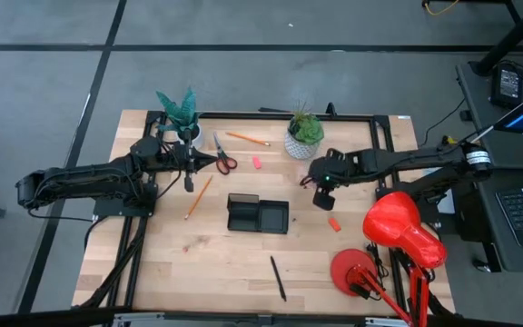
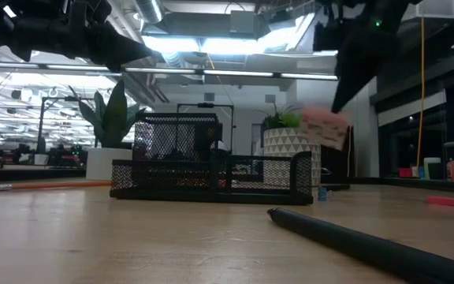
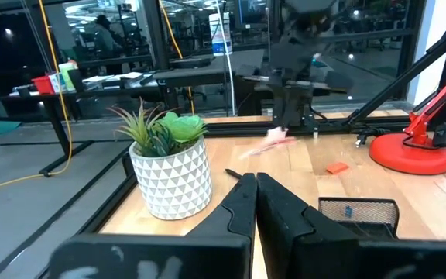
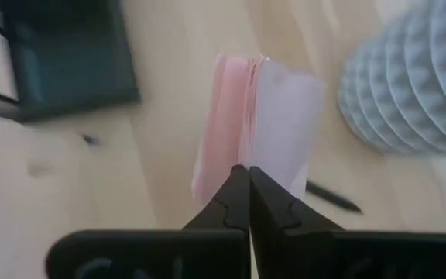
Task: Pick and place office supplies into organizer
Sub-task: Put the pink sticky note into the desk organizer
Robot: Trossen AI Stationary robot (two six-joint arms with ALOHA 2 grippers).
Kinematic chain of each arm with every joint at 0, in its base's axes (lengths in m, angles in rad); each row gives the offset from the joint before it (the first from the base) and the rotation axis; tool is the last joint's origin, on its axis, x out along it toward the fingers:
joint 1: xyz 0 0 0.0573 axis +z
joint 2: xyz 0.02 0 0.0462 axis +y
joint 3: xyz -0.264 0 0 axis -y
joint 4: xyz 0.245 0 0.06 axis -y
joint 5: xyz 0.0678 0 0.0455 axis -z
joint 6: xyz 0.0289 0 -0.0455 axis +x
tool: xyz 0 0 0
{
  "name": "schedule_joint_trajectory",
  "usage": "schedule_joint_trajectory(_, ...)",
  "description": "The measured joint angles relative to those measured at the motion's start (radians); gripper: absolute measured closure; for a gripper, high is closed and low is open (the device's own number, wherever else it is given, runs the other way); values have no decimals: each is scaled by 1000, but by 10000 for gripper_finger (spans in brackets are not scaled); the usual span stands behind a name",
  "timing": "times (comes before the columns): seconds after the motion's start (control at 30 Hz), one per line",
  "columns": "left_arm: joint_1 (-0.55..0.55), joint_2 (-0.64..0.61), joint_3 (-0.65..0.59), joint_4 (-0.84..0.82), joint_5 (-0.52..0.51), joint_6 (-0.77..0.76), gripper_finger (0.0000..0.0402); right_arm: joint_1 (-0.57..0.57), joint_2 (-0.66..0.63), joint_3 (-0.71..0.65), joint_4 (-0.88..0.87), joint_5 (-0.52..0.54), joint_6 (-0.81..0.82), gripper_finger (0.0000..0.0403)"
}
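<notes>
My right gripper (image 1: 320,196) hangs above the table between the right plant pot (image 1: 303,143) and the black organizer (image 1: 258,214), shut on a pink sticky-note block (image 4: 242,116). My left gripper (image 1: 205,162) is shut and empty, held level above the table next to the red-handled scissors (image 1: 225,162). Lying flat on the wood are two orange pencils (image 1: 248,139) (image 1: 198,197), a pink eraser (image 1: 256,162), an orange eraser (image 1: 334,223) and a dark pen (image 1: 279,277). My right gripper pinches one edge of the sticky-note block (image 4: 245,159) between its two fingertips, coming steeply from above. The block (image 2: 324,128) hangs below the fingers, lifted clear of the table, its sheets fanned slightly apart.
A second plant (image 1: 178,109) stands at the far left behind my left arm. A red desk lamp (image 1: 398,236) takes up the near right corner. Bare wood lies in front of the organizer and at the near left.
</notes>
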Motion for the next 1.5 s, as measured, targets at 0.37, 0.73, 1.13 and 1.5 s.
schedule_joint_trajectory(0.37, 0, 0, 0, -4, 0, 0, 395, 181, 58, 0, 192, 88, 61, 403)
schedule_joint_trajectory(0.73, 0, 0, 0, -41, 0, -2, 395, 251, 282, 230, 93, 125, 85, 403)
schedule_joint_trajectory(1.13, 0, 0, 0, -55, 0, 0, 395, 324, 525, 501, -47, 126, 39, 403)
schedule_joint_trajectory(1.5, 0, 0, 0, -55, 0, 0, 395, 343, 611, 525, -84, 123, 90, 403)
